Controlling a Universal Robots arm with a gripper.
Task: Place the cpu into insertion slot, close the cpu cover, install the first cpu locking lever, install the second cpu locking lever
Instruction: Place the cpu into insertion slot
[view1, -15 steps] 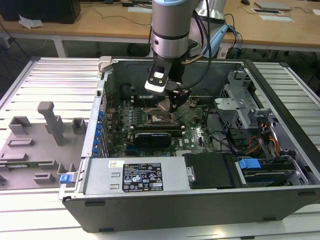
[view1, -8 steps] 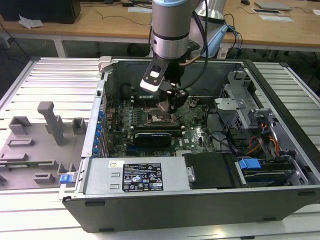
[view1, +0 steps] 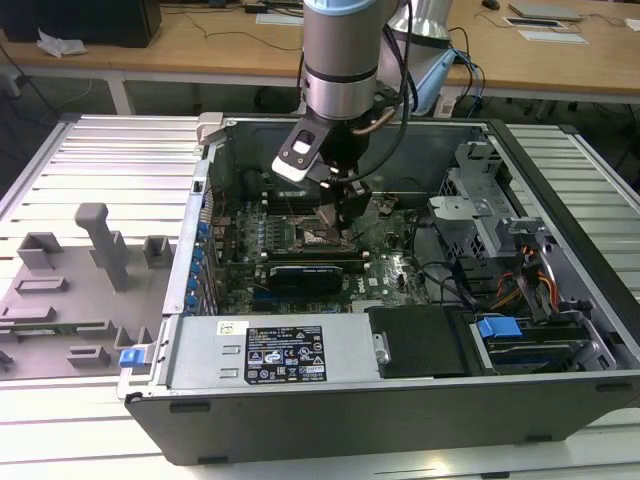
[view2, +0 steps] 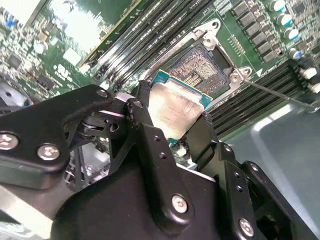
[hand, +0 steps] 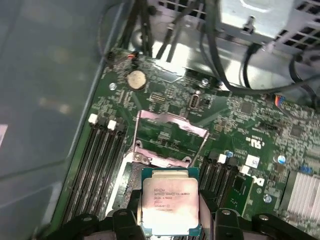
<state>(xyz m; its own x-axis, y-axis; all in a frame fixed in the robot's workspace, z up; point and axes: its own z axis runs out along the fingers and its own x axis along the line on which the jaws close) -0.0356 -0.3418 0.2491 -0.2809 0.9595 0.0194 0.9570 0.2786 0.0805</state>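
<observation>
Inside the computer case (view1: 400, 425) I see my pincer (hand: 170, 217) pinching the cpu (hand: 170, 200) above the socket (view2: 200, 70), with the cpu cover (hand: 172, 121) open.

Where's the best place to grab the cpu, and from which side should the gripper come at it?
By two opposite thin edges, coming from above its metal top. The cpu is a flat square, so pinching the edges keeps the underside free for the open insertion slot. The gripper holds it just so, a finger on either edge.
</observation>
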